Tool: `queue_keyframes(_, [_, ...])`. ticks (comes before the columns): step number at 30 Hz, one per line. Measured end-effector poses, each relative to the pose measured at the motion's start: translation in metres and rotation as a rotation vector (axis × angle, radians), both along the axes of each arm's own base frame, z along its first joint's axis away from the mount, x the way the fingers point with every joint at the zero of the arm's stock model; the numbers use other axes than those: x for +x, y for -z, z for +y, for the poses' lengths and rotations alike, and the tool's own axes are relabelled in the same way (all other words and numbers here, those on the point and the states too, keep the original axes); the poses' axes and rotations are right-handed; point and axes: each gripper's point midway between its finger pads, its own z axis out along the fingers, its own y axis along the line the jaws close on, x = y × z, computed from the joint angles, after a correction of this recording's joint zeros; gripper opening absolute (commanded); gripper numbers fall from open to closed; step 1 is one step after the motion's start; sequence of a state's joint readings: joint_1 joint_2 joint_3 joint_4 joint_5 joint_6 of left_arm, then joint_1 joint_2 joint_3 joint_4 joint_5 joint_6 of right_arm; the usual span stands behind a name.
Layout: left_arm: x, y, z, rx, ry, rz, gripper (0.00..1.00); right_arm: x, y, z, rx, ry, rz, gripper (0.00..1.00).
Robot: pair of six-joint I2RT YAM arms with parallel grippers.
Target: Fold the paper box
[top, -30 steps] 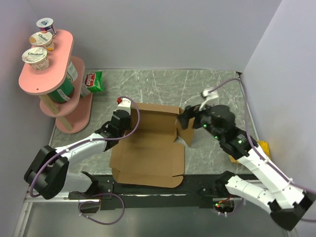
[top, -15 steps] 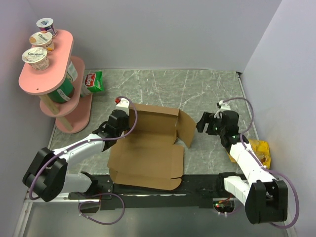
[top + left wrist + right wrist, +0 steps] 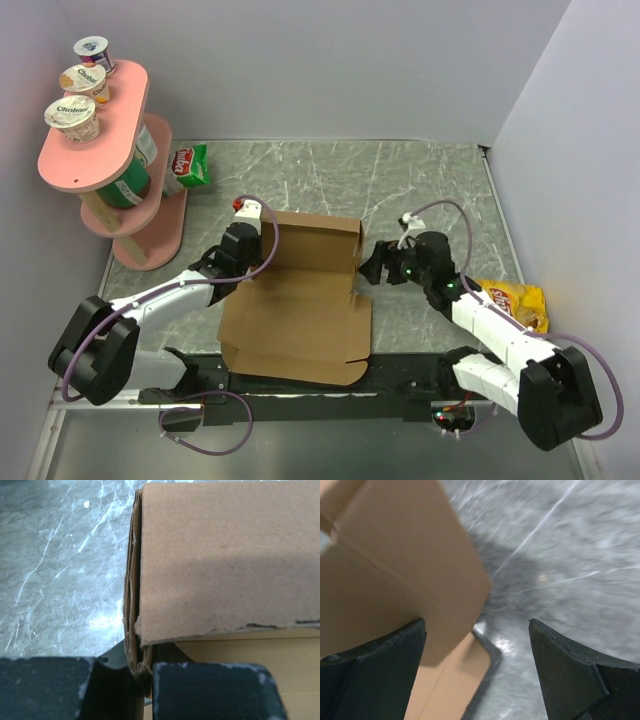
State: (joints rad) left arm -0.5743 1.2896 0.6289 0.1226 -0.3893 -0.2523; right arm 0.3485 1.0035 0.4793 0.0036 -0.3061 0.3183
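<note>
Box status: the paper box lay mid-table on the grey marble-look table. Its big near panel was flat, and the near edge overhung the black base rail by the arm mounts. The far panel was folded up, roughly upright. The left gripper sat at the far-left corner of the box, jaws almost closed and clamped on the left end of that raised panel. In the left wrist view the doubled corrugated edge ran down between the two black pads and was pinched there. The right gripper was low over the table, just right of the box's right edge, jaws spread wide with nothing held. In the right wrist view a brown flap lay ahead of the left-hand one of its fingers, with the flap's corner reaching partway across the gap. Only bare tabletop was ahead of the other finger. Couldn't tell if flap and finger were touching. An orange-yellow chip bag lay on the right side, beside the right arm. A green snack pack was at far left, next to a pink three-tier shelf with three yogurt cups on top.
</note>
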Motion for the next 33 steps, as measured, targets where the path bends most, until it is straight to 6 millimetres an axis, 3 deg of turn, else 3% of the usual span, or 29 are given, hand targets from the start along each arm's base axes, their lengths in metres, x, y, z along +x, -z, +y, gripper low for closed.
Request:
queue_keyframes(9, [0.000,0.000,0.001,0.000,-0.002,0.000,0.01,-0.001,0.000,0.032,-0.009,-0.083,-0.006,0.98])
queue_keyframes(25, [-0.001,0.001,-0.001,-0.014,0.016,-0.015,0.01,0.036,-0.005,0.044,-0.010,-0.076,-0.152,0.98])
queue_keyframes(33, [-0.005,0.002,0.000,-0.018,0.022,-0.029,0.01,0.050,0.006,0.056,-0.027,-0.068,-0.192,0.98])
